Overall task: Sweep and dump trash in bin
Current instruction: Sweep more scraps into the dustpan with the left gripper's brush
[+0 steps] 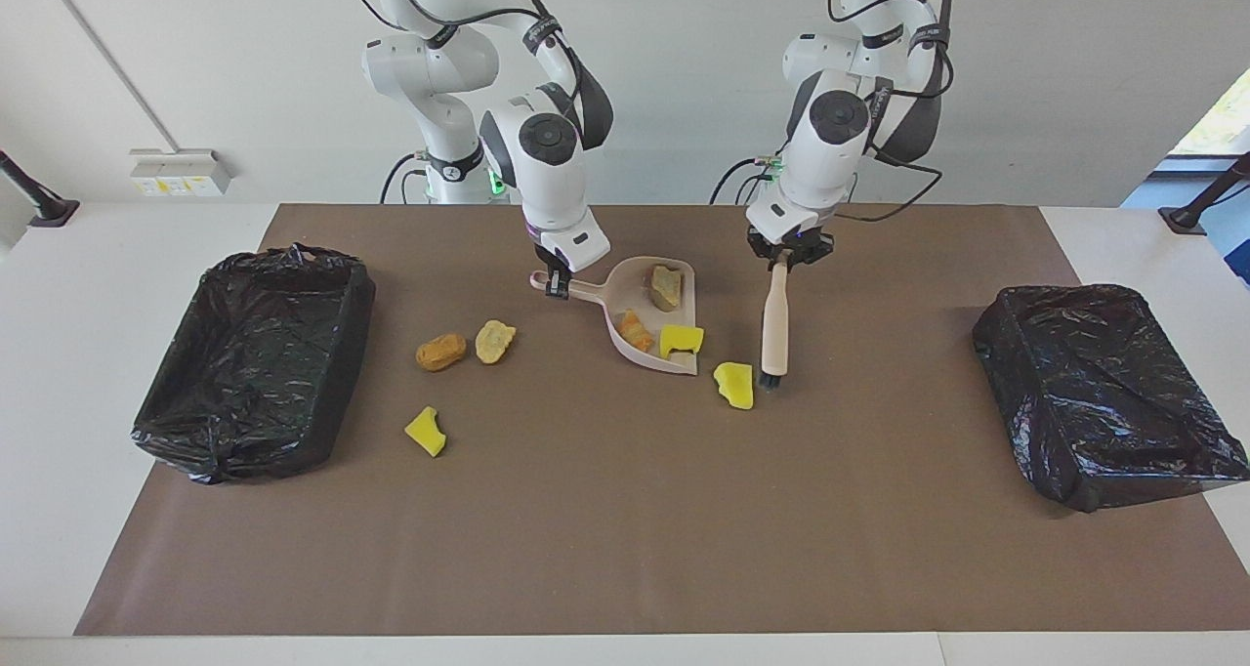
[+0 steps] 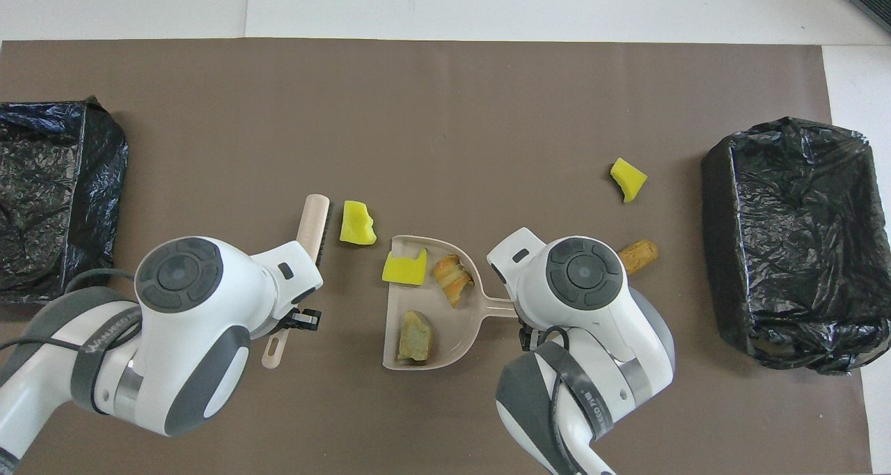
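Observation:
My right gripper (image 1: 557, 281) is shut on the handle of the pale pink dustpan (image 1: 623, 293), which rests on the mat. In the pan lie a bread lump (image 1: 666, 287), an orange lump (image 1: 635, 331) and a yellow sponge chunk (image 1: 681, 340) at its lip. My left gripper (image 1: 789, 252) is shut on the brush (image 1: 774, 324), whose bristles are above the mat beside another yellow sponge chunk (image 1: 734, 385). Two bread lumps (image 1: 440, 352) (image 1: 495, 341) and a yellow sponge chunk (image 1: 426, 432) lie loose toward the right arm's end. The overhead view shows the pan (image 2: 445, 329) and brush (image 2: 312, 224).
A black-lined bin (image 1: 254, 353) stands at the right arm's end of the brown mat, and a second one (image 1: 1104, 393) at the left arm's end. In the overhead view my right arm hides one of the loose bread lumps.

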